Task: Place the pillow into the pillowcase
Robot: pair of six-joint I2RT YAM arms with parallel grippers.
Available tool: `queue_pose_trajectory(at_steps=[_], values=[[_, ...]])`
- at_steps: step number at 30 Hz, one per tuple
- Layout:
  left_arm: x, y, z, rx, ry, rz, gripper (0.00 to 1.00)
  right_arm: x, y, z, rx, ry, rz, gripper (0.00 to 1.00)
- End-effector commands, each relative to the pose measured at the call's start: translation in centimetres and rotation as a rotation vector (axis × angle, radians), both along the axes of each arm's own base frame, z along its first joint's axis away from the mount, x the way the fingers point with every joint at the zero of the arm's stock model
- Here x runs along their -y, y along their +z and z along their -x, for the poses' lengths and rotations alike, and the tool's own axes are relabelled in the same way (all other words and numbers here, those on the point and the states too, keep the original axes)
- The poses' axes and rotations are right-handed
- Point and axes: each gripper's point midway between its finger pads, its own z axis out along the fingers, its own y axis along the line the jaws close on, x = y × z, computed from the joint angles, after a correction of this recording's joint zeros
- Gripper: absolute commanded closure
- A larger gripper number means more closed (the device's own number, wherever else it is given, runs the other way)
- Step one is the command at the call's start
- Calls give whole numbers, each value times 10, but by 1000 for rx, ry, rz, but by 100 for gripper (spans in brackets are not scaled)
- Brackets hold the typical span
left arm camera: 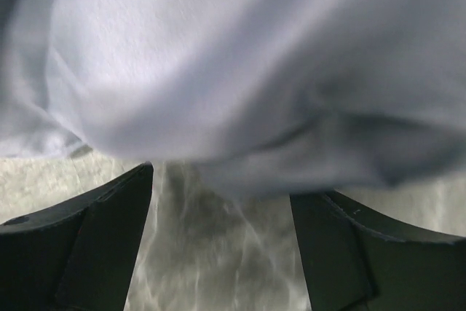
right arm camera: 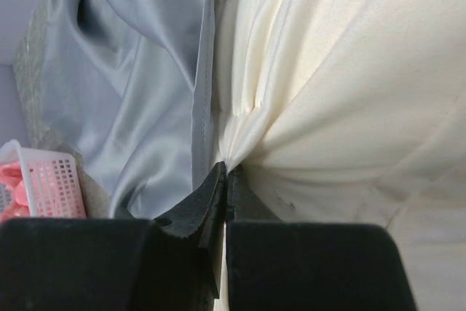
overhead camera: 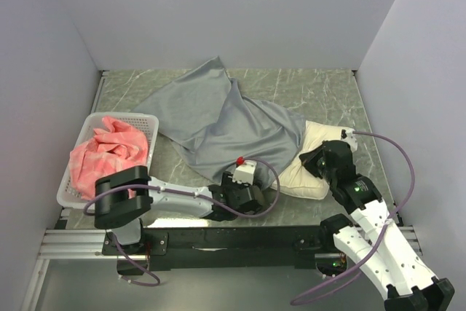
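Note:
The grey pillowcase (overhead camera: 226,121) lies crumpled across the middle of the table. The cream pillow (overhead camera: 297,178) lies at its right end, and its left edge meets the grey cloth. My right gripper (overhead camera: 312,159) is shut on a bunched fold of the pillow (right arm camera: 349,92), with its tips (right arm camera: 224,169) right beside the pillowcase's stitched hem (right arm camera: 131,71). My left gripper (overhead camera: 234,189) is open and empty at the pillowcase's near edge. In the left wrist view its jaws (left arm camera: 222,176) stand wide apart over bare table, and grey cloth (left arm camera: 233,71) hangs just above and in front of them.
A white lattice basket (overhead camera: 145,121) holding a pink-red checked cloth (overhead camera: 105,154) stands at the left; the basket also shows in the right wrist view (right arm camera: 47,187). Grey walls close in the marbled table (overhead camera: 320,85) on three sides.

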Motion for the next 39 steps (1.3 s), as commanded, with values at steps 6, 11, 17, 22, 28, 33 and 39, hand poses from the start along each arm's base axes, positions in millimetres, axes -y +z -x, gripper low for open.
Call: queue_pose_trajectory(at_steps=[6,11,17,22,28,33,39], values=[[31,27,-22,120,42,28,97,-6,68,-10,192,16,-68,100],[108,83,80,0,-587,244,99,-2,68,-10,211,-7,-56,100],[121,149,179,-92,-1100,518,99,-9,46,-9,213,-28,-63,100],[110,157,170,-87,-1063,547,92,-15,9,-6,158,-52,-5,100],[83,162,118,-91,-761,554,42,-14,-31,0,73,-27,66,77],[49,167,56,-81,-451,504,33,-7,-34,9,20,-12,119,22],[43,185,-34,10,-224,398,27,33,-13,13,-3,-135,232,8]])
